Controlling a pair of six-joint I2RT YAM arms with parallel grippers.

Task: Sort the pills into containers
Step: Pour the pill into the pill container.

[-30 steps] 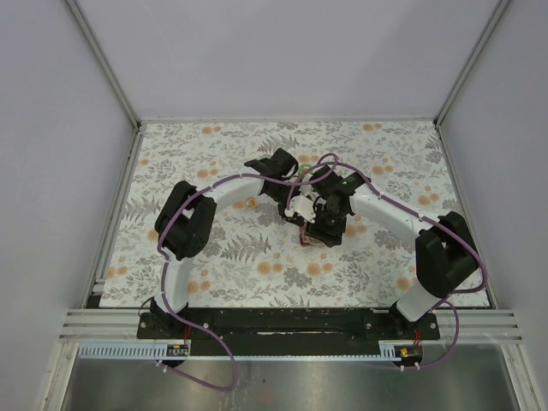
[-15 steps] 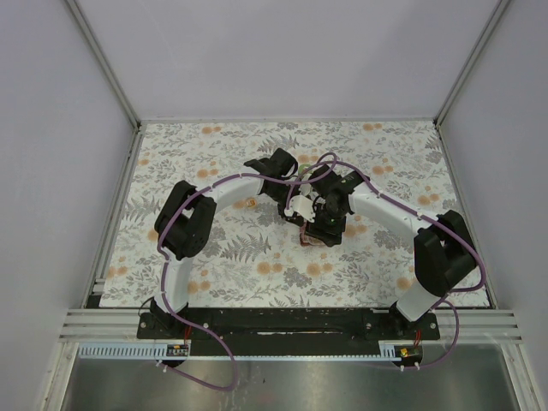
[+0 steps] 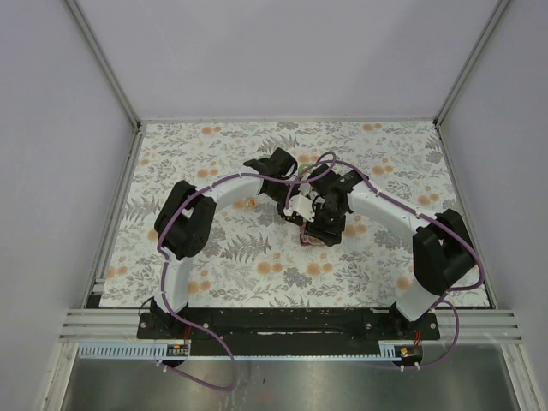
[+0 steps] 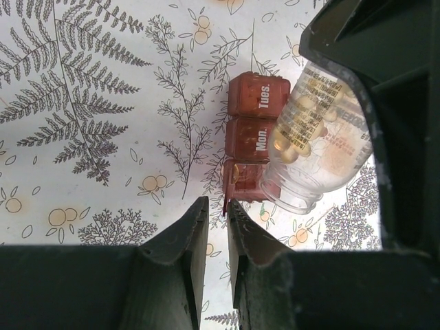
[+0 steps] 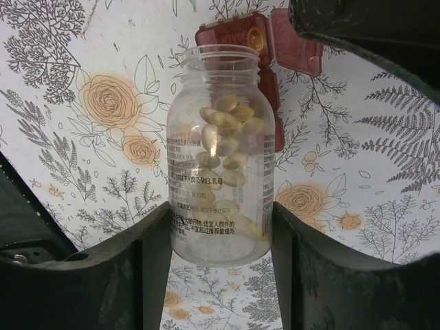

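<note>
bottle [image 5: 218,158] of pills [image 5: 227,130] overlaps pill box [image 4: 258,96] on floral cloth [image 4: 82,103].

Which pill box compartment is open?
The end compartment next to Mon., by the clear bottle's mouth: lid flipped open; Mon. and Tues. are shut.

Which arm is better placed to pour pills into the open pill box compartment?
Right. The right gripper holds the clear bottle, mouth toward the pill box's open compartment. The left gripper, jaws slightly open at the lid, carries no pills.
</note>
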